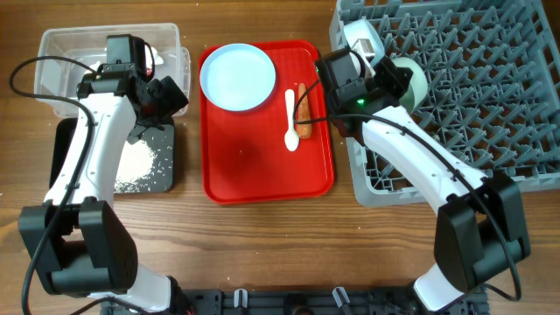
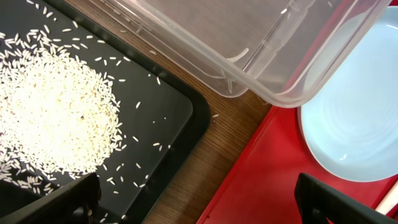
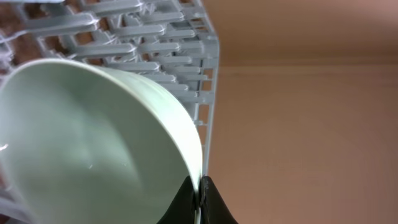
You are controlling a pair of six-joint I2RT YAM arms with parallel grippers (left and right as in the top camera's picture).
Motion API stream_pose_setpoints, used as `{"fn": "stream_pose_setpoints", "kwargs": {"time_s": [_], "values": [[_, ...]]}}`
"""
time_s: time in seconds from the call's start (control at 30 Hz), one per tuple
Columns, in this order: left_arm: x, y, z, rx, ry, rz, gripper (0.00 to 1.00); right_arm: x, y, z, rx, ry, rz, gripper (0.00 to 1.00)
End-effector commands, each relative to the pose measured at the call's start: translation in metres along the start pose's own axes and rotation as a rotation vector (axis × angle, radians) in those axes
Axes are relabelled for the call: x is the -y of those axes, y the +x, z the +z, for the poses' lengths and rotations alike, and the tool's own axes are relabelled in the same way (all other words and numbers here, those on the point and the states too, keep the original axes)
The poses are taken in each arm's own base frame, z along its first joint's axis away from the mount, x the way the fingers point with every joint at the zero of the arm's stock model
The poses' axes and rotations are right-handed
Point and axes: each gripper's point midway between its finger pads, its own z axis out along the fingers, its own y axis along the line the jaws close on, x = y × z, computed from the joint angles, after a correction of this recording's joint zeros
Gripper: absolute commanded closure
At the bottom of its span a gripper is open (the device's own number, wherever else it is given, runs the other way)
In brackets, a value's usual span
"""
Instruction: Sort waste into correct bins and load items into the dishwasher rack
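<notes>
My left gripper [image 1: 171, 94] [image 2: 199, 208] is open and empty, above the gap between the black tray [image 1: 162, 171] [image 2: 171, 118] and the red tray. White rice grains [image 1: 138, 162] [image 2: 50, 112] lie heaped in the black tray. The clear tub [image 1: 61, 52] [image 2: 249, 43] stands behind it. My right gripper [image 1: 389, 77] [image 3: 199, 194] is shut on the rim of a mint bowl [image 1: 413, 83] [image 3: 81, 143], held tilted over the left part of the grey rack [image 1: 490, 87] [image 3: 155, 43]. The pale blue plate [image 1: 237, 77] [image 2: 354, 124], white spoon [image 1: 291, 118] and carrot [image 1: 303, 112] lie on the red tray.
The red serving tray [image 1: 262, 171] [image 2: 267, 180] lies mid-table between bins and rack. A pale rounded item [image 1: 360, 35] stands in the rack's far-left corner behind my right wrist. Bare wood runs along the front.
</notes>
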Motion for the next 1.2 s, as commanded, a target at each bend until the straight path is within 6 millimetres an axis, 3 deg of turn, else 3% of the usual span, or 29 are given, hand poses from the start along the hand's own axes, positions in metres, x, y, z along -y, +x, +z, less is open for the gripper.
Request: {"fn": "stream_pose_setpoints", "kwargs": {"time_s": [0.0,0.07,0.1,0.13,0.33,0.4,0.47,0.53,0.63,0.73,0.83,1.03,1.1,1.17], "values": [[-0.001,-0.007,-0.008,0.032,0.0,-0.011,0.0,-0.026,0.0,0.002,0.016,-0.091,0.053,0.96],[-0.001,-0.007,-0.008,0.032,0.0,-0.011,0.0,-0.026,0.0,0.001,0.015,-0.092,0.057,0.96],[-0.001,-0.007,-0.008,0.032,0.0,-0.011,0.0,-0.027,-0.001,-0.001,0.019,-0.093,0.055,0.88],[-0.001,-0.007,-0.008,0.032,0.0,-0.011,0.0,-0.027,-0.002,-0.002,0.023,-0.093,0.051,0.75],[-0.001,-0.007,-0.008,0.032,0.0,-0.011,0.0,-0.041,-0.016,-0.021,0.09,-0.141,0.029,0.52],[-0.001,-0.007,-0.008,0.032,-0.001,-0.011,0.0,-0.043,-0.018,-0.025,0.101,-0.14,0.001,0.38],[-0.001,-0.007,-0.008,0.032,0.0,-0.011,0.0,-0.044,-0.02,-0.028,0.11,-0.141,-0.002,0.0],[-0.001,-0.007,-0.008,0.032,0.0,-0.011,0.0,-0.045,-0.024,-0.032,0.127,-0.143,0.007,0.0],[-0.001,-0.007,-0.008,0.032,0.0,-0.011,0.0,-0.063,-0.04,-0.04,0.2,-0.259,0.056,0.0],[-0.001,-0.008,-0.008,0.032,0.0,-0.011,0.0,-0.048,-0.056,-0.049,0.25,-0.293,0.199,0.0],[-0.001,-0.007,-0.008,0.032,0.0,-0.011,0.0,-0.024,-0.081,-0.095,0.433,-0.556,0.421,0.0],[-0.001,-0.007,-0.008,0.032,0.0,-0.011,0.0,-0.006,-0.096,-0.182,0.535,-1.117,0.83,0.0],[-0.001,-0.007,-0.008,0.032,0.0,-0.011,0.0,-0.005,-0.1,-0.196,0.578,-1.188,0.818,0.0],[-0.001,-0.007,-0.008,0.032,0.0,-0.011,0.0,-0.009,-0.097,-0.195,0.557,-1.196,0.803,0.0]]}}
